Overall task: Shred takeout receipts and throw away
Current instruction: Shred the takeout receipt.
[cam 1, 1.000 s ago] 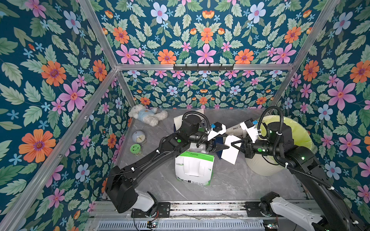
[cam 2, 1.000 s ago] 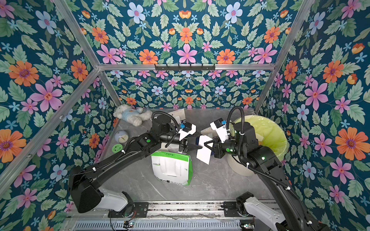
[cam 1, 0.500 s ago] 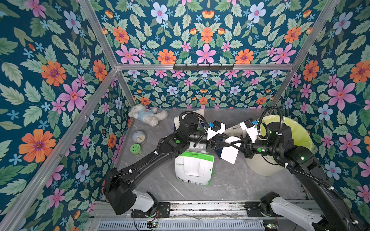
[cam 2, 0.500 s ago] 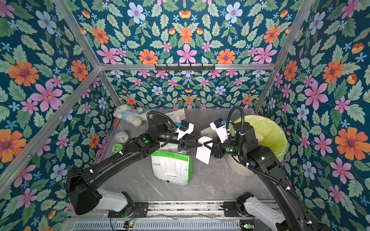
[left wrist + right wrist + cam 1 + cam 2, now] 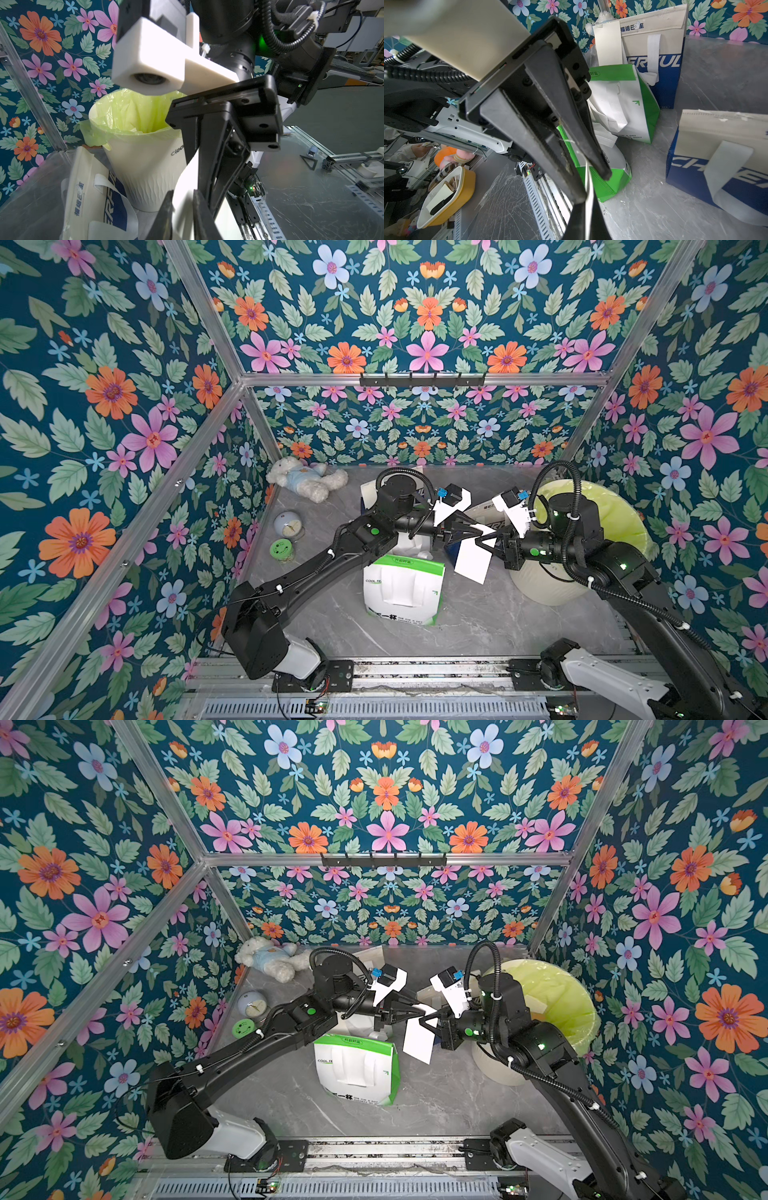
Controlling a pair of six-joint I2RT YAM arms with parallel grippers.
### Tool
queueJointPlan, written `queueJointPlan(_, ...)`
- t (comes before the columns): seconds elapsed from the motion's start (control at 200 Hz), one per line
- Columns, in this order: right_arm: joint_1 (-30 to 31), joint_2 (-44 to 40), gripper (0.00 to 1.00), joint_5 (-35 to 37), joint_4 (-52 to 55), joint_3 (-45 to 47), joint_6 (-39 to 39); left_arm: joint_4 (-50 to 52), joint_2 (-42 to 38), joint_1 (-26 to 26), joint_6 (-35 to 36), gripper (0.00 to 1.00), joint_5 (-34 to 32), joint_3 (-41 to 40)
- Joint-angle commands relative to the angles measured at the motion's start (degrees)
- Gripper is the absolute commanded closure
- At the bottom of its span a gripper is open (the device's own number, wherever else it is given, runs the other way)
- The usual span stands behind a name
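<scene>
A takeout receipt (image 5: 471, 560) (image 5: 419, 1042), a plain white sheet, hangs in mid-air over the grey table, between the two arms. My right gripper (image 5: 484, 540) (image 5: 589, 207) is shut on its upper edge. My left gripper (image 5: 478, 529) (image 5: 182, 199) meets it from the opposite side. Its jaws straddle the same edge, drawn in narrow with a slim gap still showing. The receipt (image 5: 187, 180) shows white between those fingers. A second white sheet (image 5: 609, 43) is stuck on a standing blue-and-white bag (image 5: 664, 62).
A cream bin (image 5: 552, 585) with a yellow-green liner (image 5: 602, 510) stands under the right arm. A green-and-white bag (image 5: 401, 593) stands below the grippers; another blue-and-white bag (image 5: 716, 155) lies nearby. A teddy (image 5: 305, 483), a small globe (image 5: 289, 524) and a green-lidded jar (image 5: 280, 549) sit by the left wall.
My left gripper reached right to the hanging receipt and its jaws narrowed from wide to nearly closed around the top edge. The right arm and the receipt stayed put.
</scene>
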State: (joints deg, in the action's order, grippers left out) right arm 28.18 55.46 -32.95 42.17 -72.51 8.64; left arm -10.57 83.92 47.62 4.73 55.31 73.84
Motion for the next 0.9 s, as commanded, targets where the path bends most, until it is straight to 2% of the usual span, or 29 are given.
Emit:
queueJointPlan(0.0, 0.1, 0.0, 1.0, 0.0, -0.8, -0.5, -1.6, -2.5, -0.3, 0.0, -0.7, 0.87, 0.3, 0.3)
queueJointPlan(0.185, 0.2, 0.4, 1.0, 0.0, -0.3, -0.4, -1.7, -2.7, -0.6, -0.1, -0.6, 0.9, 0.4, 0.3)
queueJointPlan(0.23, 0.2, 0.4, 1.0, 0.1, -0.3, -0.4, -1.6, -2.6, -0.6, -0.1, -0.6, 0.93, 0.4, 0.2)
queueJointPlan(0.28, 0.2, 0.3, 1.0, 0.3, -0.3, -0.3, -1.5, -2.6, -0.6, 0.0, -0.6, 1.0, 0.4, 0.3)
queueJointPlan(0.35, 0.2, 0.2, 1.0, 1.6, -0.4, -0.3, -1.4, -2.2, -0.6, 0.1, -0.3, 1.0, 0.3, 0.2)
queueJointPlan(0.43, 0.2, -0.4, 0.73, 2.2, 0.1, -0.5, -1.7, -2.0, -0.8, 0.1, 0.3, 1.0, -0.2, 0.0)
queueJointPlan(0.535, 0.2, -2.0, 0.59, 3.3, 1.1, -0.3, -2.7, -1.8, -1.4, 0.2, 1.0, 1.0, -0.8, -0.7)
queueJointPlan(0.725, 0.2, -4.3, 0.57, 3.9, 0.7, 0.3, -2.4, -1.7, -2.8, 0.3, 2.0, 1.0, -2.2, -2.1)
queueJointPlan(0.895, 0.2, -4.5, 0.63, 2.8, -4.7, 1.2, 0.6, -2.7, -3.2, 0.5, 1.4, 1.0, -2.3, -2.9)
